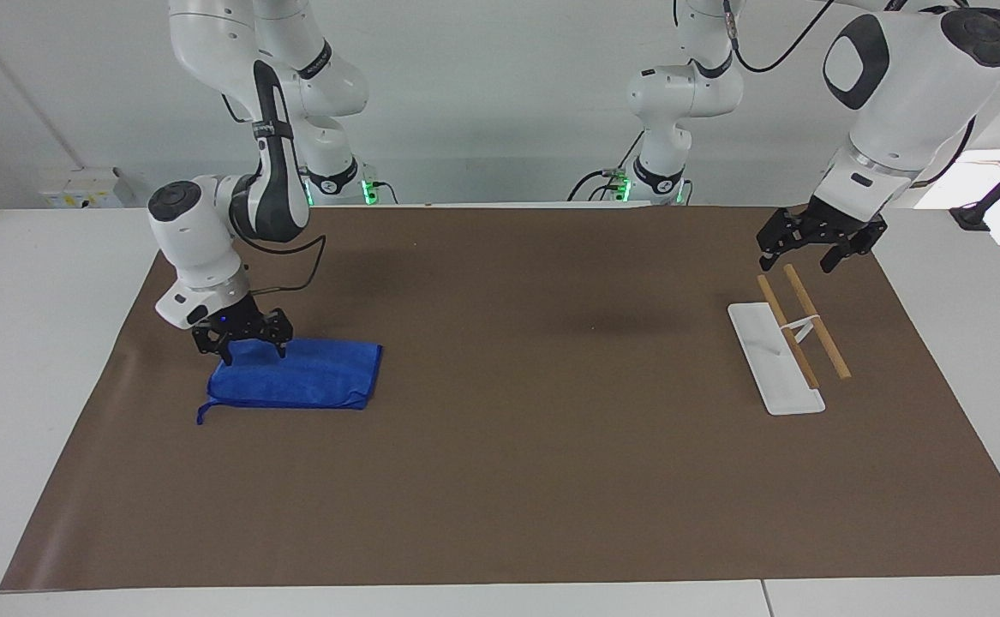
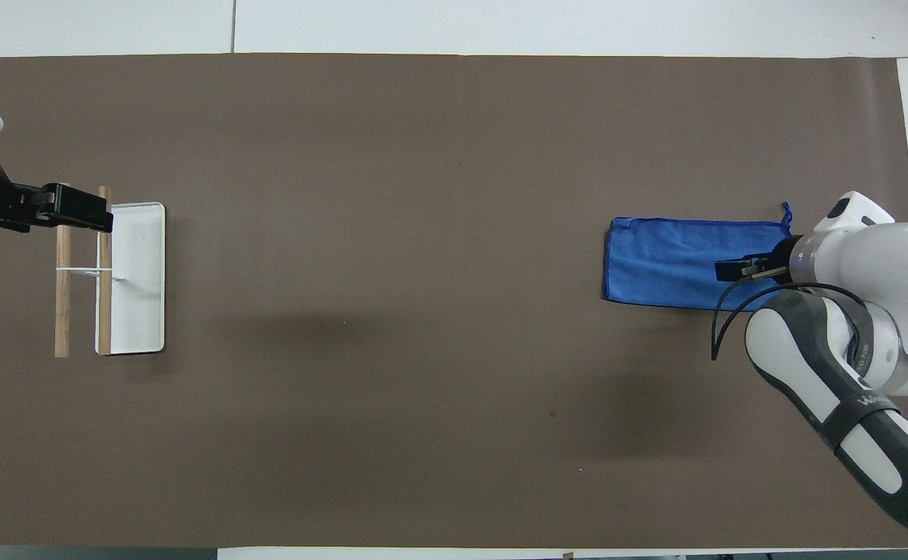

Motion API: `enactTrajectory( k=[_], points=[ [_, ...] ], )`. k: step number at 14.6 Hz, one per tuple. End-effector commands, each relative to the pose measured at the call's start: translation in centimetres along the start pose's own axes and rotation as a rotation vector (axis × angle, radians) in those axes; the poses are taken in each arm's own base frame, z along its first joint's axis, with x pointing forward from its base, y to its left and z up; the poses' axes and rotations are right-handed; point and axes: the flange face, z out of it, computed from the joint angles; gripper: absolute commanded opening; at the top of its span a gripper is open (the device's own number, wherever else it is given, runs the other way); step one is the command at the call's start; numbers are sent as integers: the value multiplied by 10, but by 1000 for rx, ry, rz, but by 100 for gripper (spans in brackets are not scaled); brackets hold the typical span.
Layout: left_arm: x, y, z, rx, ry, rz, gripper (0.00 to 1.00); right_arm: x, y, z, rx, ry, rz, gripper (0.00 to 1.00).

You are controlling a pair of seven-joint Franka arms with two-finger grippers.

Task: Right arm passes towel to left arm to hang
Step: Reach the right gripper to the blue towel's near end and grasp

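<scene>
Royal-blue folded cloth towel (image 1: 294,374) flat on brown mat (image 1: 517,480), black right gripper (image 1: 253,353) spread open low over its end; left gripper (image 1: 815,254) open, waiting above wooden-barred white rack (image 1: 774,360).

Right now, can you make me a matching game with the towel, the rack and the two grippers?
Things:
1. towel
2. rack
3. right gripper
4. left gripper

Matches:
A. jaws open, low over the blue cloth
B. white base with wooden bars
C. waiting in the air over the bars' ends
D. lying flat on the brown mat

Pairs: 1-D, 2-B, 3-A, 4-C
</scene>
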Motion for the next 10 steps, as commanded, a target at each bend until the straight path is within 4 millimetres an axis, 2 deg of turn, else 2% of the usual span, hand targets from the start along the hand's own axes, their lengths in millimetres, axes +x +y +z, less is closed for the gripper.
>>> enactTrajectory(
  k=[1,4,5,6,7,8,10],
  points=[
    [-3,-2,-6,19,-4,3,100,-6,1,18,6,-5,-20,100],
    [-3,-3,-6,19,-3,3,100,-6,2,22,2,2,-46,99],
    [-3,-3,-6,19,-3,3,100,-6,3,22,1,2,-58,82],
    [-3,-3,-5,19,-4,3,100,-6,3,22,1,2,-63,51],
    [-3,-3,-6,21,-3,3,100,-7,2,23,3,-1,-63,12],
    [-3,-3,-5,19,-4,3,100,-6,2,23,4,-4,-59,0],
    [-3,-2,-6,19,-3,3,100,-6,3,22,9,-3,-42,0]
  ],
)
